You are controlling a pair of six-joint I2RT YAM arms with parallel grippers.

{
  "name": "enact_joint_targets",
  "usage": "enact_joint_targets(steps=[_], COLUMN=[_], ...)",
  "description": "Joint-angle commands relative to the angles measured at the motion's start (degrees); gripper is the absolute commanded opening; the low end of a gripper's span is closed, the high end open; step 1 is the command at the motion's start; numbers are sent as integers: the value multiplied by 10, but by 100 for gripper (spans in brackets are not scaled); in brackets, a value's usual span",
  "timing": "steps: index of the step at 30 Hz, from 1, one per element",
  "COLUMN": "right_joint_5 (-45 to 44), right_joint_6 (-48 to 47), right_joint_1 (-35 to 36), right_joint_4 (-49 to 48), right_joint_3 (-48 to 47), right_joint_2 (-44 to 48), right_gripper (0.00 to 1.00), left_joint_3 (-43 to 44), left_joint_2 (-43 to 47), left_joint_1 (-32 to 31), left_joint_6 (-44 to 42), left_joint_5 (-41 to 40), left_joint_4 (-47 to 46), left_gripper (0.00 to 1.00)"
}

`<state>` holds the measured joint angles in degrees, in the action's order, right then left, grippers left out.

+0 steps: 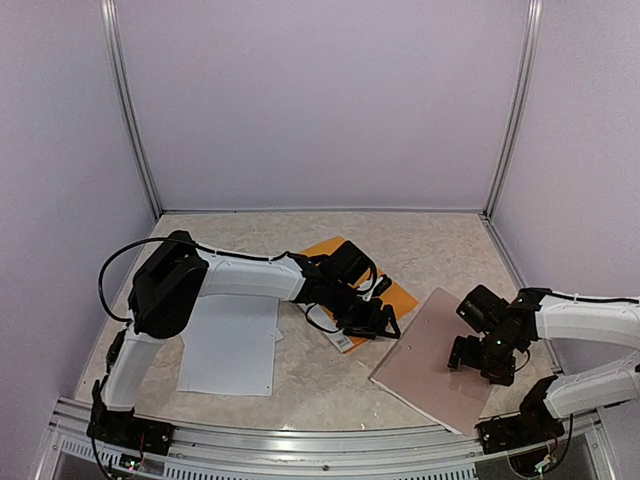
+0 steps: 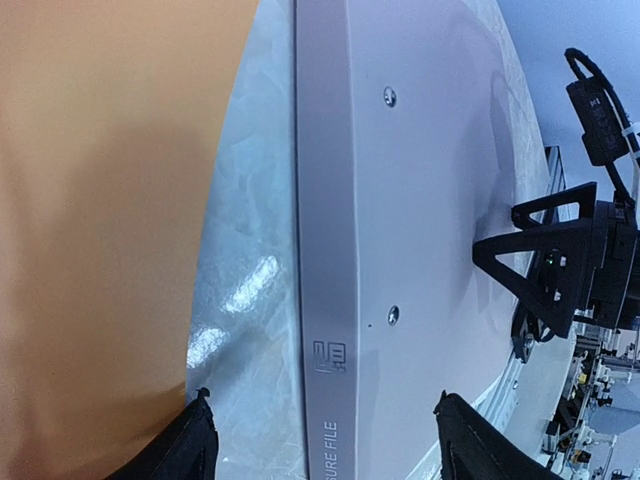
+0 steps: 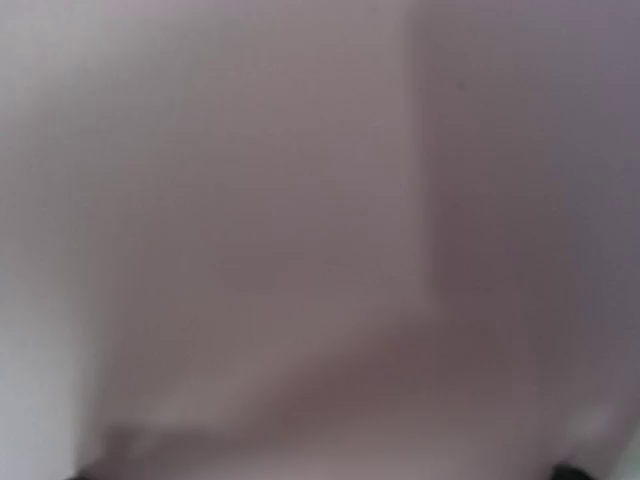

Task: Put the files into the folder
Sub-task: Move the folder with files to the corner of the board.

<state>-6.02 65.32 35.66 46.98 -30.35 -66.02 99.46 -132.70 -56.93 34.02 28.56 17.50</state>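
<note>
Marbled worktop (image 1: pixel 450 250), lilac booth: files (image 1: pixel 230 345) loose, folder (image 1: pixel 322 248) beneath left tool (image 2: pixel 322 448).
Files lie flat at the worktop's left front, apart from folder; judged light, limp, slippery, best pinched at an edge. Left tool gapes astride the spine (image 2: pixel 325 250); right tool (image 1: pixel 487 362) wide, empty.

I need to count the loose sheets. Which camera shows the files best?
Top external: the files lie almost wholly in view, near-left on the table. The left wrist shows none of them; the right wrist gives only a pinkish blur.
</note>
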Motion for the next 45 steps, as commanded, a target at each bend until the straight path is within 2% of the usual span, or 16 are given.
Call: enact_joint_targets(steps=[1, 7, 14, 24, 36, 43, 45], right_joint_5=[4, -3, -17, 19, 84, 85, 80], right_joint_6=[56, 33, -36, -94, -97, -123, -135], right_joint_1=[23, 29, 27, -13, -38, -42, -46], right_joint_4=[-26, -113, -192, -282, -401, -385, -367], right_joint_3=[34, 35, -13, 0, 64, 42, 31], right_joint_2=[1, -62, -187, -198, -205, -187, -176], right_gripper=[99, 99, 99, 99, 98, 98, 98], left_joint_3=[24, 70, 138, 198, 211, 217, 202], left_joint_2=[-11, -48, -95, -161, -185, -198, -190], left_joint_1=[3, 1, -3, -3, -2, 4, 7], left_joint_6=[2, -4, -5, 26, 64, 100, 104], left_joint_5=[33, 38, 22, 74, 119, 140, 136], left_joint_4=[10, 53, 118, 139, 101, 56, 37], left_gripper=[72, 71, 61, 52, 21, 2, 0])
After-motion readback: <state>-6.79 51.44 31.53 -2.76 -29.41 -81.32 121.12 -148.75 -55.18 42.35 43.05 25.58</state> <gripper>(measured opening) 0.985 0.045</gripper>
